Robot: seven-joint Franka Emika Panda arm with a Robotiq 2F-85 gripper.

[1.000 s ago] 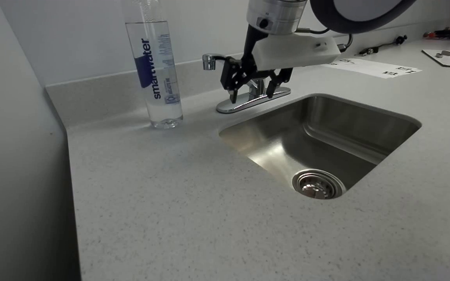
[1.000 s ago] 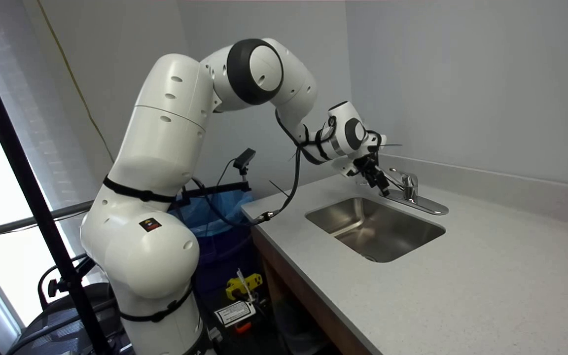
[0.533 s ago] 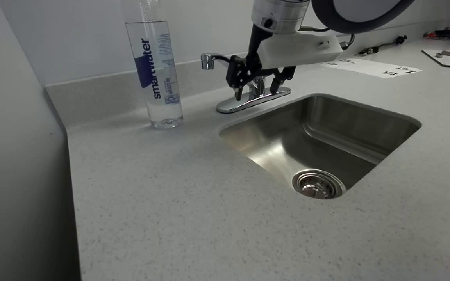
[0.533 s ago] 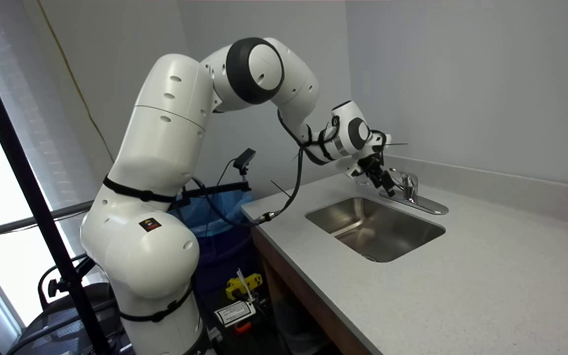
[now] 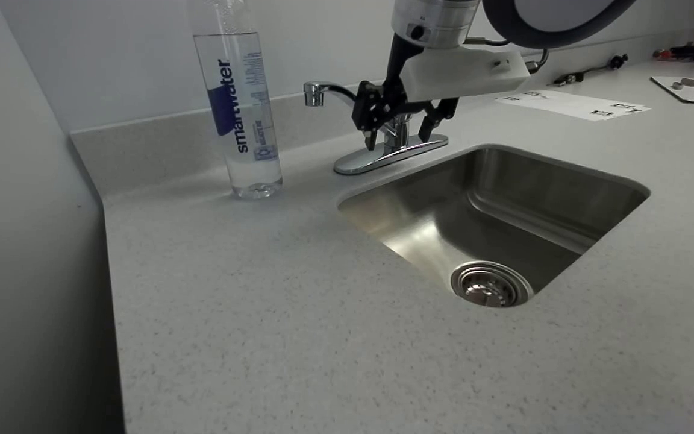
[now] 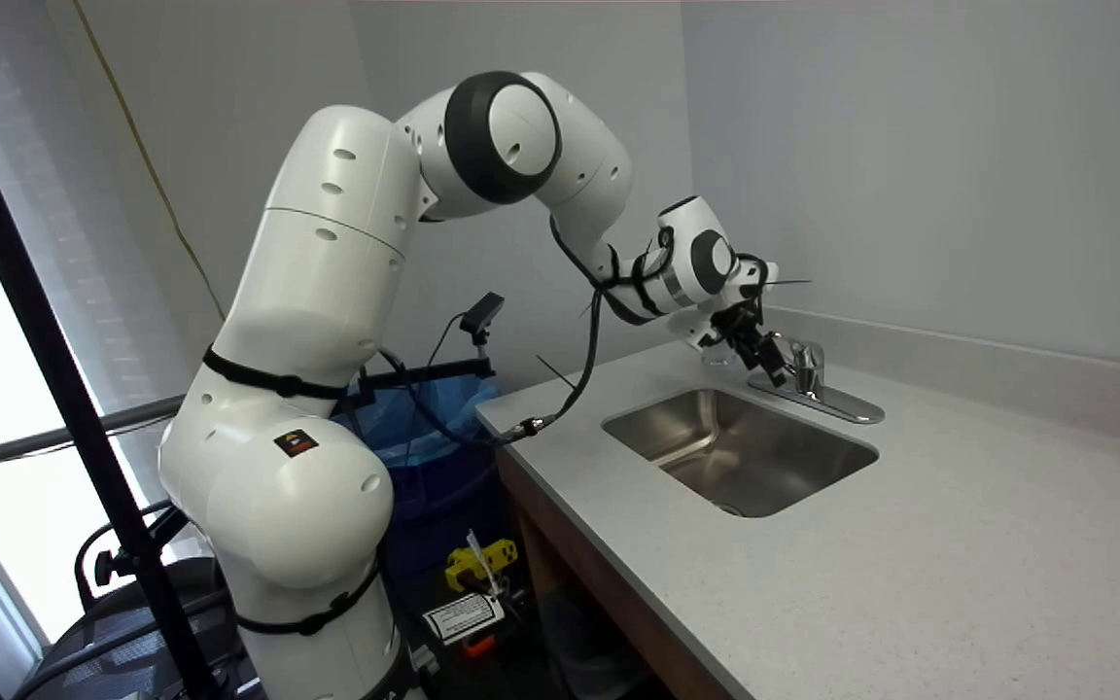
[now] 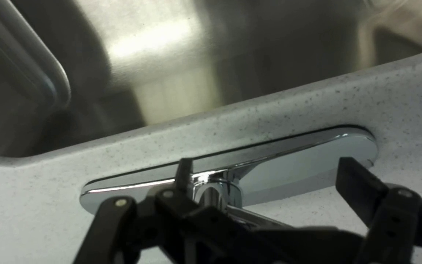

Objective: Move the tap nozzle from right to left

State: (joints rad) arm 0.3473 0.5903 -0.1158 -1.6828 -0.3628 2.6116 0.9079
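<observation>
OPERATOR: Report status.

ARM: My claw (image 7: 266, 166) is released: the jaws stand well apart and nothing is clamped. The chrome tap nozzle (image 5: 329, 87) rises from the faucet body (image 6: 811, 367) on its oval base plate (image 7: 313, 165), just beside the sink (image 5: 401, 211). In an exterior view, the outlet (image 5: 313, 96) shows between my claw and the water bottle (image 5: 241, 114); the neck runs behind one of my fingers (image 5: 364, 111), and I cannot confirm contact.

OPERATOR: Specify handling.

ARM: I expect a stiff metal tube, slippery when gripped and turning on its pivot with light drag. I must not lift; sideways swing only. Preferred hold: the curved neck just behind the outlet, where I judge leverage to be greatest. Caution: hard jaws may skid on or scratch the chrome. I should avoid the lever handle (image 6: 794, 343); a knock could start water.
</observation>
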